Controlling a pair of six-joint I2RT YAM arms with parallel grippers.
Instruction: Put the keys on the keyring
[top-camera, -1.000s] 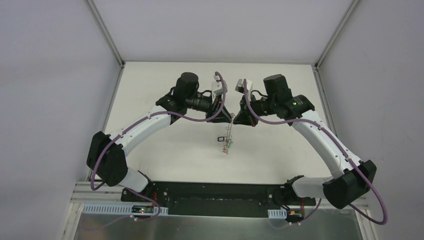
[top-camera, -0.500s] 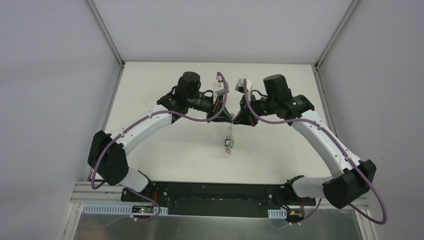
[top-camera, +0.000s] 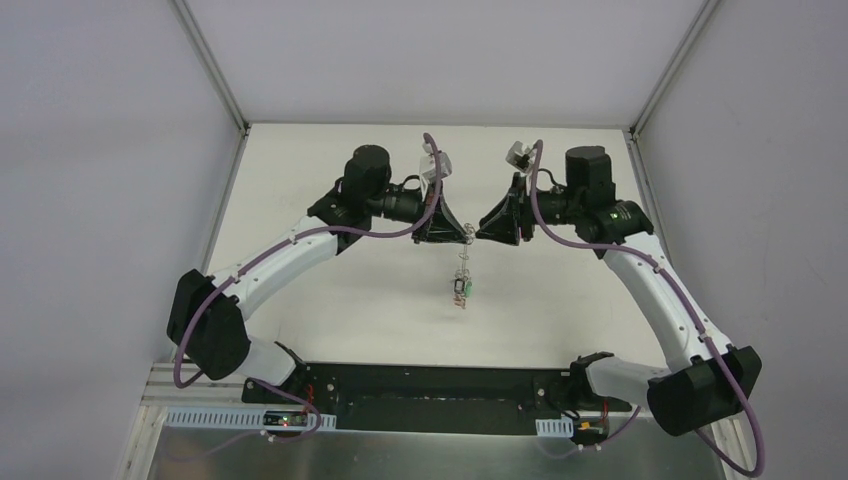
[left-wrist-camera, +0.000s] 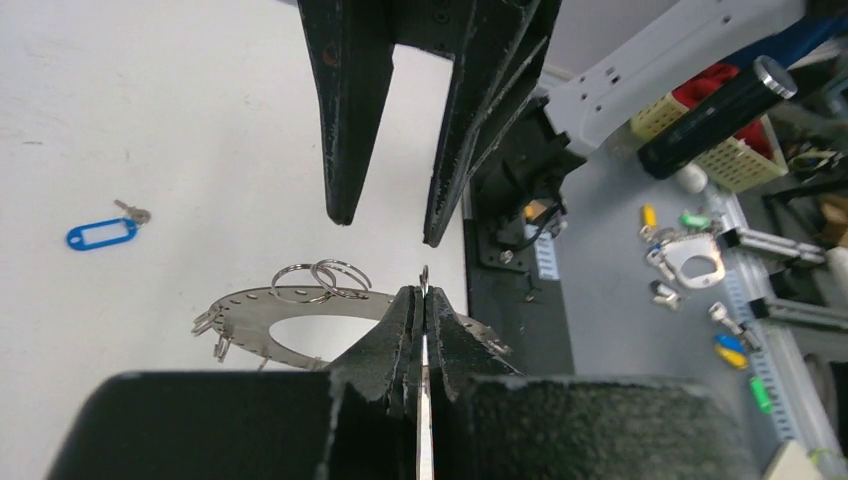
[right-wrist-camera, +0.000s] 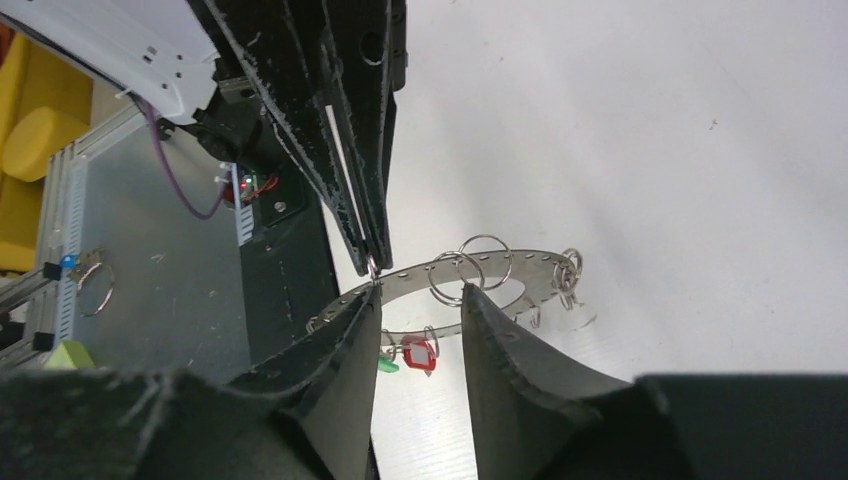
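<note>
Fig. 1 | left fingers (left-wrist-camera: 415, 318) clamped on keyring (left-wrist-camera: 250, 305) rim | right fingers (right-wrist-camera: 360, 315) apart at that rim | advice: hold it steady while right fetches blue key (left-wrist-camera: 100, 234)

top view looks down from behind; wrist views face each other closely (both share the keyring (left-wrist-camera: 245, 308)).

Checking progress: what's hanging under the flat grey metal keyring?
A red plastic tag and a green plastic tag dangle below the flat grey metal keyring. Small metal rings also hang there, but the keys themselves can't be made out.
</note>
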